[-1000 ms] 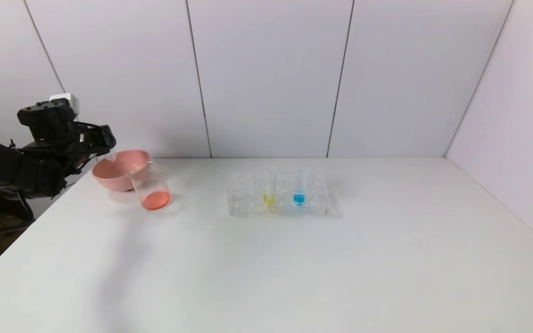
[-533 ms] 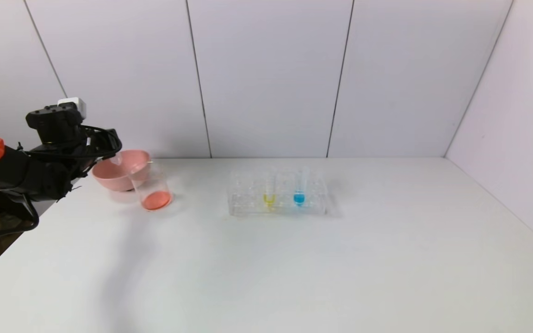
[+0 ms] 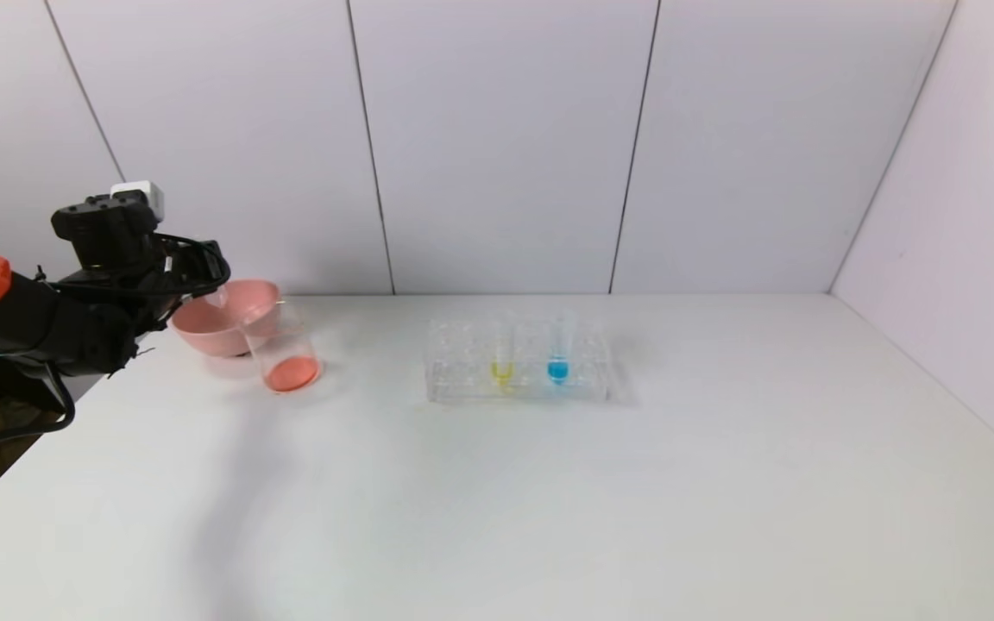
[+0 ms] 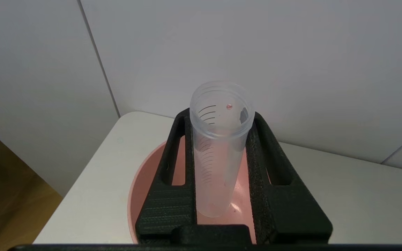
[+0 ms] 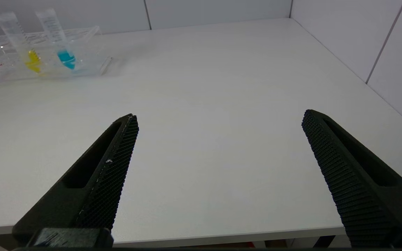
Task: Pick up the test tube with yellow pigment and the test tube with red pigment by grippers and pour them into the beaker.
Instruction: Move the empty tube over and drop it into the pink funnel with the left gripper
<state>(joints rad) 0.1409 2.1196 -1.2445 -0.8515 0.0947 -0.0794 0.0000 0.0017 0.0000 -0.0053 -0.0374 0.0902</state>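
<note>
Left gripper [image 4: 218, 146] clamped the emptied test tube with red pigment [image 4: 216, 150] between its fingers, above the pink bowl [image 3: 219, 326]. Just beside stood the beaker [image 3: 284, 349] with red liquid. Farther off, the test tube with yellow pigment [image 3: 503, 355] sat in the rack [image 3: 462, 366]. Right gripper [image 5: 218, 167] gaped wide.

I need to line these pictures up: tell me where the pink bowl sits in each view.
Head view: pink bowl at the table's far left, behind the beaker, beside the left gripper.
Left wrist view: its rim shows under the left gripper, which grips an emptied test tube.
Right wrist view: not in it.
Shared landmark: the white table.
</note>
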